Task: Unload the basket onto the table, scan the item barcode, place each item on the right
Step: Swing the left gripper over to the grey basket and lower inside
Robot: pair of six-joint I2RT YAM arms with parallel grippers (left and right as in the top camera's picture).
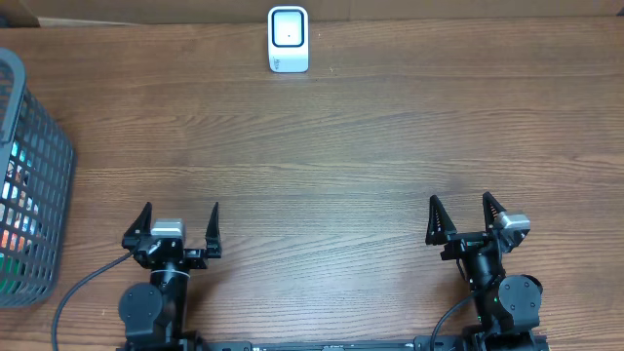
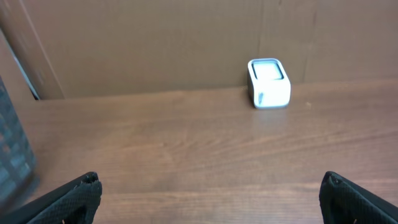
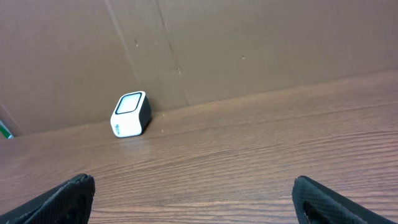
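The white barcode scanner (image 1: 288, 39) stands upright at the far edge of the table, its window facing up and forward; it also shows in the left wrist view (image 2: 268, 83) and the right wrist view (image 3: 130, 114). Coloured packs (image 1: 10, 234) show through the mesh of a grey basket; which one is the item I cannot tell, and no barcode shows. My left gripper (image 1: 181, 209) (image 2: 211, 180) is open at the near left, holding nothing. At the near right, my right gripper (image 1: 460, 200) (image 3: 194, 180) is also open with nothing between its fingers.
The grey wire basket (image 1: 44, 146) stands at the table's left edge, a blurred sliver of it in the left wrist view (image 2: 12, 155). A brown cardboard wall (image 3: 249, 43) runs behind the scanner. Bare wooden tabletop (image 1: 322, 156) lies between the grippers and the scanner.
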